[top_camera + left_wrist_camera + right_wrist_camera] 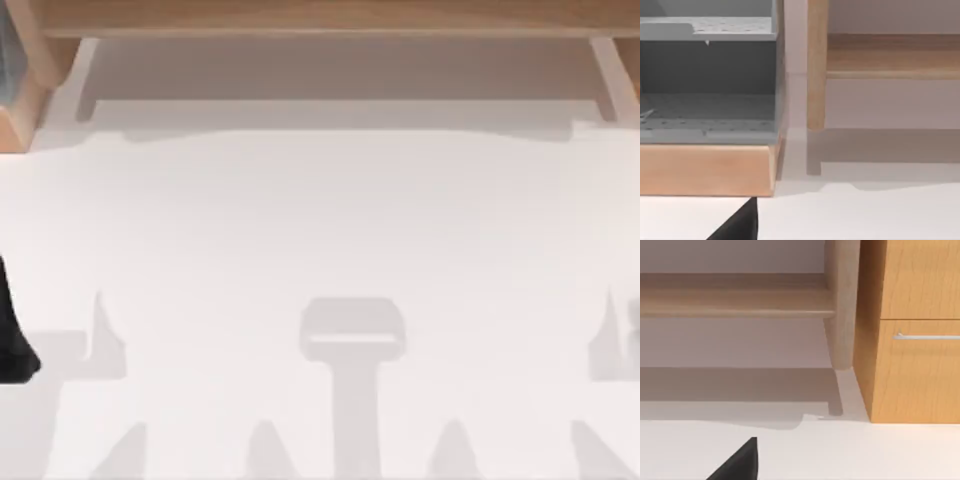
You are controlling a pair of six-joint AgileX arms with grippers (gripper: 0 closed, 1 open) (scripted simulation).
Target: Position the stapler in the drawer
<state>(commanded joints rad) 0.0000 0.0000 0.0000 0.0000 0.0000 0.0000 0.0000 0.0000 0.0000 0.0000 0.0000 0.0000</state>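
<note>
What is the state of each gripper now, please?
Left gripper: cannot be told.
Right gripper: cannot be told.

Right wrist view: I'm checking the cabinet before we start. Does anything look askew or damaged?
Nothing stands out. The wooden cabinet stands square on the table, its drawer front flush and shut, the handle level.

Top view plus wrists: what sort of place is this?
Probably a simulated office or workshop desk: a white tabletop under a raised wooden shelf, a wooden drawer cabinet with a metal handle, and grey perforated shelving.
</note>
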